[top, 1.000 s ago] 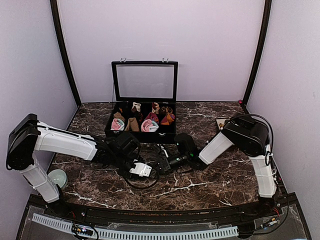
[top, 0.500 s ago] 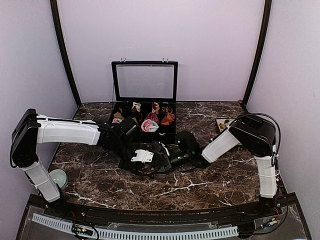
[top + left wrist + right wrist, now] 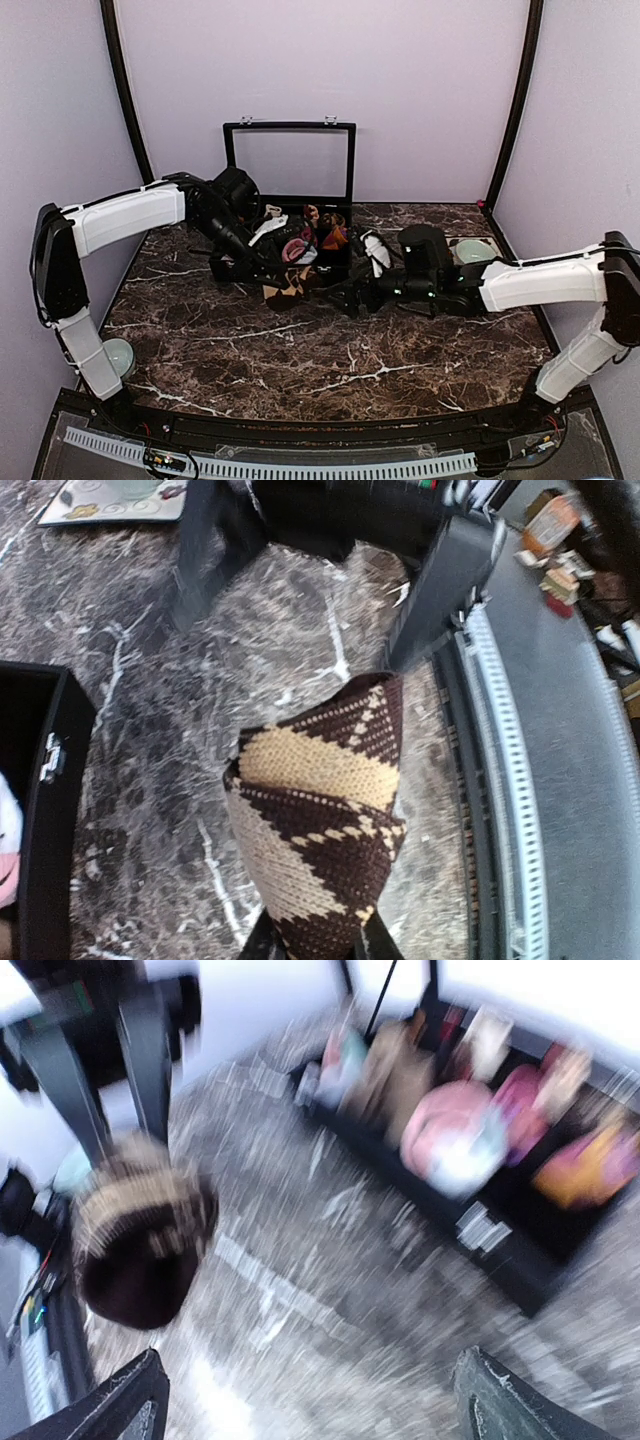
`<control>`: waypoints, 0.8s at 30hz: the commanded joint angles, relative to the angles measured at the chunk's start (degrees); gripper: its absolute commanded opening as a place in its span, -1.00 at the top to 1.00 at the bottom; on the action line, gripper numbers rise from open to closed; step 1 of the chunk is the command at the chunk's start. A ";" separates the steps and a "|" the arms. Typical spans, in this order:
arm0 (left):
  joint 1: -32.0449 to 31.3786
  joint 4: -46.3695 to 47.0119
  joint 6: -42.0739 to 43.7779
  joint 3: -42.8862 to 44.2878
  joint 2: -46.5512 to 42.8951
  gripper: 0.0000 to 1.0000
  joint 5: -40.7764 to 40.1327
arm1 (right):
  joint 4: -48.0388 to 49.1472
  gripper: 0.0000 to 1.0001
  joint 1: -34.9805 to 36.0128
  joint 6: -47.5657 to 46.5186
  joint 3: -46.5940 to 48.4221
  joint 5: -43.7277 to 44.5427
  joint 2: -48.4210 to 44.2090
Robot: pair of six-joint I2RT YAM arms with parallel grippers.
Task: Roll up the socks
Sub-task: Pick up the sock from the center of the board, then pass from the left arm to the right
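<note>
Sock (image 3: 318, 825), brown-and-beige, juts from the clenched left pincer (image 3: 315, 945); right pincer (image 3: 310, 1388) gapes, seemingly clear of it.

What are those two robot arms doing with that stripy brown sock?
They are tidying socks away. The left fingers pinch the brown-and-beige sock, bundled up and lifted off the table next to the black box. The right fingers are spread wide and hold nothing. Several rolled socks already sit inside the box.
</note>
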 commanded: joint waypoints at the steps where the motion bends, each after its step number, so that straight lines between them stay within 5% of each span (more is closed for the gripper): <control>1: 1.48 -9.93 -0.24 3.03 1.48 1.00 10.76 | 3.77 -0.99 0.53 -4.36 -1.99 20.82 -8.58; 5: 1.74 -10.24 -0.62 4.20 0.82 1.00 12.76 | 23.10 -0.99 -2.25 3.25 -9.79 5.95 -11.92; 9: 1.74 -10.25 -1.45 5.14 0.28 1.00 13.51 | 12.49 -0.99 0.26 -5.03 -1.44 4.59 -8.58; 17: 1.75 -11.41 -1.20 5.48 0.53 1.00 13.35 | 12.13 -0.96 6.34 -11.42 4.07 -3.04 -4.51; 20: 1.80 -12.48 -0.48 5.73 0.72 0.99 13.92 | 4.93 -0.88 8.17 -13.95 9.61 0.11 0.21; 24: 1.79 -14.26 1.48 5.73 0.16 0.99 13.78 | 7.25 -0.71 8.26 -12.99 9.82 1.60 2.72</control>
